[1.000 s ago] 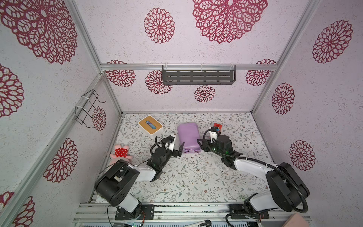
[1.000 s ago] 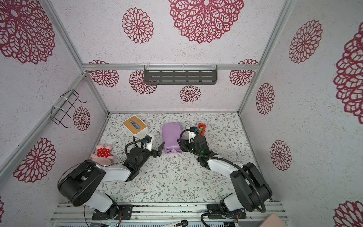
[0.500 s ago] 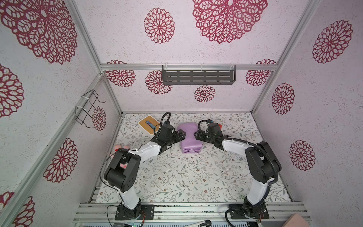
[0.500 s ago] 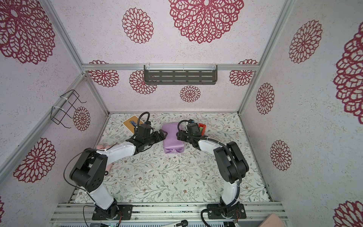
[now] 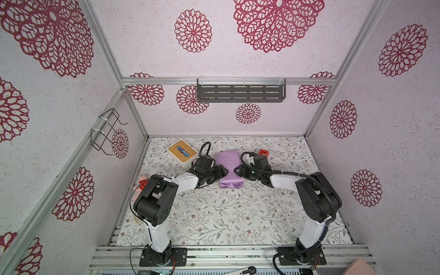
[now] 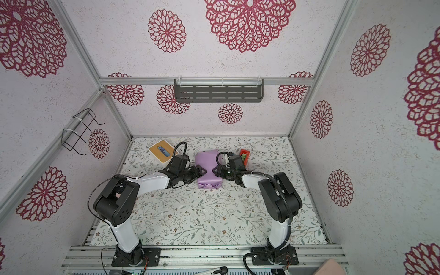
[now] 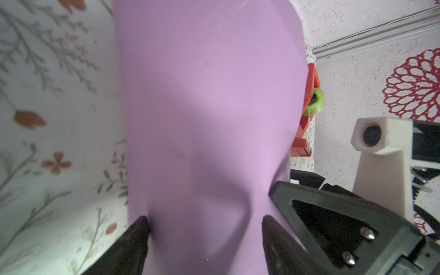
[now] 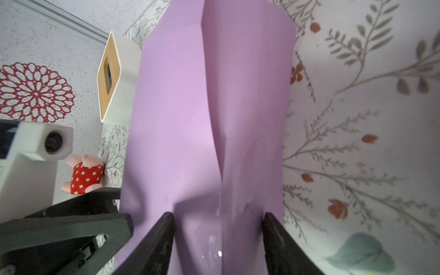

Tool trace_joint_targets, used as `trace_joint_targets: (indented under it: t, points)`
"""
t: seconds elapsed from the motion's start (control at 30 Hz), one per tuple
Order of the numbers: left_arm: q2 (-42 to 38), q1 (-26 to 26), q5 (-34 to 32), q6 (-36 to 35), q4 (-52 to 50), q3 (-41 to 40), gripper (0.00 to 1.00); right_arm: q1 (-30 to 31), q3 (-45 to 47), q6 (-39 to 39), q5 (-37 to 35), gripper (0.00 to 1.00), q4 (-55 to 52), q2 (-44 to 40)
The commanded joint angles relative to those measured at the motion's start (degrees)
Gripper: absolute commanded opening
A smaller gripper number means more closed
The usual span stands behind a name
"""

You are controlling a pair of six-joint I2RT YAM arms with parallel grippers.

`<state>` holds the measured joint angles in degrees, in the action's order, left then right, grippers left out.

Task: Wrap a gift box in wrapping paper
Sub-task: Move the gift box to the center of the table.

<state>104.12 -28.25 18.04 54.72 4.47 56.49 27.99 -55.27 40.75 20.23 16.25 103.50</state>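
Top views first: I've got the lilac-purple wrapping paper (image 5: 226,159) as a folded bundle at the back middle of the floral-covered desk (image 5: 238,214). It sits between the white box with a wooden slotted top (image 5: 182,154) and a red tape dispenser (image 5: 263,152). The gift box is hidden under it. The left gripper (image 5: 223,171) and the right gripper (image 5: 237,171) meet the bundle from opposite sides. In both top views its middle is partly covered by them.

Left wrist view: the jaws stand apart, tips dug into the paper, which puckers between them. Pinching or only pressing, I cannot tell.

Right wrist view: jaws spread again, tips against the paper either side of a long overlapping seam. I cannot tell here either. A pink plush toy (image 8: 87,173) in red polka dots lies beyond.
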Motion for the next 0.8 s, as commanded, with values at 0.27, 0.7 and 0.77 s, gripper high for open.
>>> trace_joint_targets:
  t: [0.27, 0.7, 0.77]
  points:
    - [-18.77, -3.51, -3.71, 6.52, -0.89, -16.23, 0.87, 5.52, 16.99, 7.59, -5.67, 0.73, -0.46, -18.87]
    - [-10.02, 0.83, -1.35, 4.68, -0.78, -6.95, 0.94, 1.72, 2.70, 0.89, 1.71, 0.80, -2.43, -5.86]
    - [-8.32, 0.73, -0.92, 4.66, -0.72, -5.52, 0.94, 1.71, 1.55, 1.04, 2.40, 0.80, -2.01, -4.37]
